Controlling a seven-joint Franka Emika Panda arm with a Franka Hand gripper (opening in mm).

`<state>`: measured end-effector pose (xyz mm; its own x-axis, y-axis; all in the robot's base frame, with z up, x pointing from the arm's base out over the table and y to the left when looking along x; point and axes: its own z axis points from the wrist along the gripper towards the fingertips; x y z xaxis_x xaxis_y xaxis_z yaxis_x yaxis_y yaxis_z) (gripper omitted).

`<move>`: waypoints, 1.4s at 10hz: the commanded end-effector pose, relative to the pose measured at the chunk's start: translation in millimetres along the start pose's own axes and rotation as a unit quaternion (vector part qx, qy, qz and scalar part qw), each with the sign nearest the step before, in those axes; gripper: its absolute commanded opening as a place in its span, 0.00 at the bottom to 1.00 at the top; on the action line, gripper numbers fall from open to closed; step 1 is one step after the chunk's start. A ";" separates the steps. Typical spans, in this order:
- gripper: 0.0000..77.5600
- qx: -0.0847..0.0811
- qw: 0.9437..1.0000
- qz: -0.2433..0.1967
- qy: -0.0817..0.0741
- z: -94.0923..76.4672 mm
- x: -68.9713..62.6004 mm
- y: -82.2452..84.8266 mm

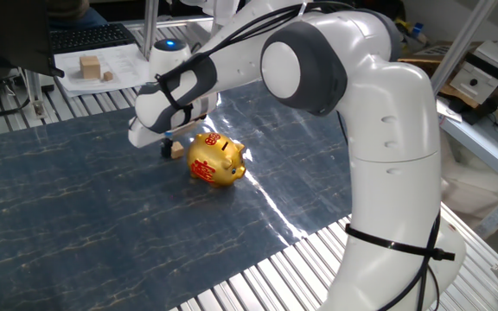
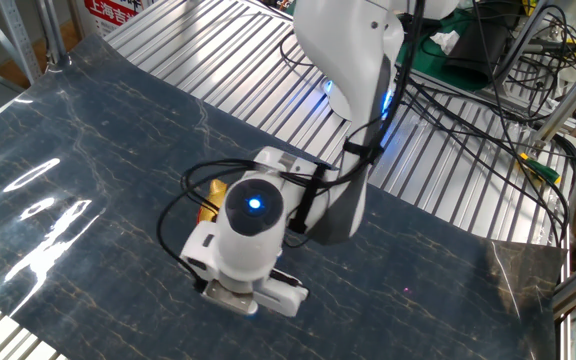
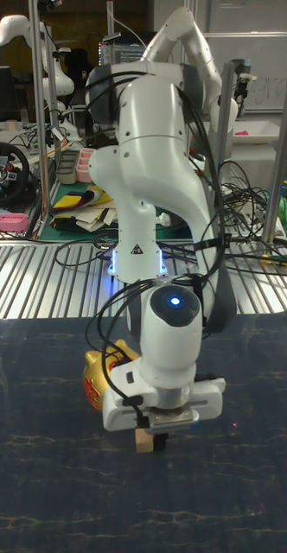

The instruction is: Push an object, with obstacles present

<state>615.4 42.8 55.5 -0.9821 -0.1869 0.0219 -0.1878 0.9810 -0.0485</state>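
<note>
The object, a tiny tan wooden cube, lies on the dark marbled mat just left of the obstacle, a shiny gold piggy bank with red markings. My gripper stands low over the mat with its dark fingertips against the cube's left side and looks shut, holding nothing. In the tall fixed view the cube peeks out under the gripper, with the pig behind and to the left. In the other fixed view my hand hides the cube, and only a sliver of the pig shows.
One larger and one tiny pale wooden block sit on white paper beyond the mat, near a keyboard. The mat lies on a ridged metal table. Cables trail around my base.
</note>
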 end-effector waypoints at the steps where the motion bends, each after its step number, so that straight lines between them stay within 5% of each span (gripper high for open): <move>1: 0.00 0.002 1.000 -0.011 0.002 -2.0 2.6 -15.2; 6: 0.00 -0.002 1.000 -0.018 0.001 -5.2 2.3 -39.7; 14: 0.00 -0.005 0.999 0.032 -0.015 -14.7 1.5 -89.5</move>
<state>628.6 -37.9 70.3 -0.9907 -0.1364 -0.0004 -0.1362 0.9900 -0.0370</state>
